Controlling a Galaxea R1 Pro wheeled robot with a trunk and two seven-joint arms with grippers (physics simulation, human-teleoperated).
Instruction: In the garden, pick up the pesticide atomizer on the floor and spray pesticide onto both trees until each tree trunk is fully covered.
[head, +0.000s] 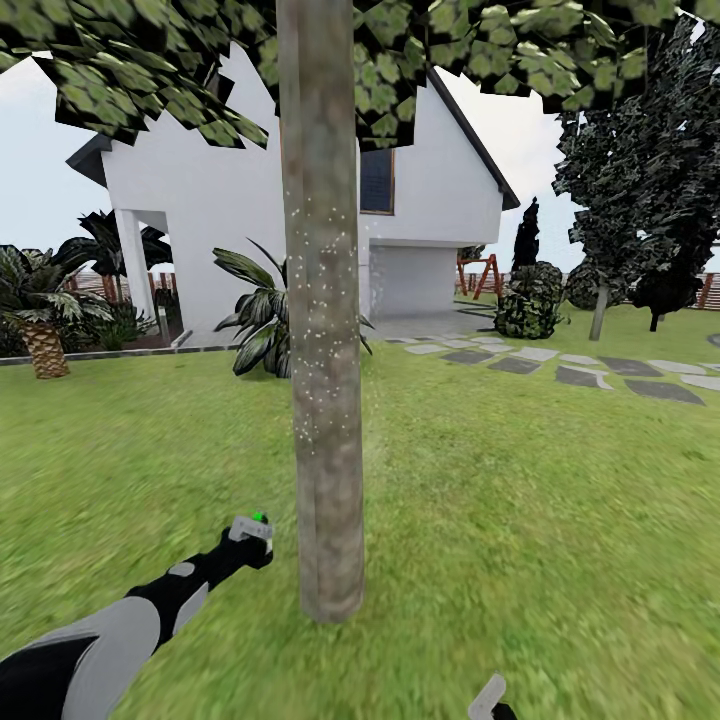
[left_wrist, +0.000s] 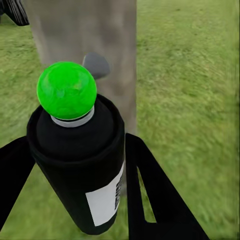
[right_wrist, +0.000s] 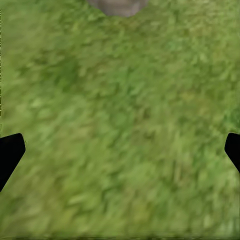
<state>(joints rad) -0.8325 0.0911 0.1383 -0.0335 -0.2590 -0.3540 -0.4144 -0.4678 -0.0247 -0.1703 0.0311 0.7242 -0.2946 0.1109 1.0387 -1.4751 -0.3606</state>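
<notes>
A mottled grey-brown tree trunk (head: 322, 330) rises straight up the middle of the head view, flecked with tiny white dots around mid-height. My left gripper (head: 250, 535) is shut on the pesticide atomizer (head: 252, 528), held low and just left of the trunk. In the left wrist view the atomizer (left_wrist: 77, 165) is a black can with a white label and a green ball cap, clamped between both fingers (left_wrist: 155, 200), with the trunk (left_wrist: 85, 35) close behind it. A second tree (head: 640, 200) stands far right. My right gripper (right_wrist: 120, 150) is open over bare grass.
A white house (head: 200, 200) stands behind the trunk. A short palm (head: 42, 320) is at far left, a broad-leaved shrub (head: 262, 320) behind the trunk, stepping stones (head: 600, 372) cross the lawn at right. Open grass lies all round the trunk base.
</notes>
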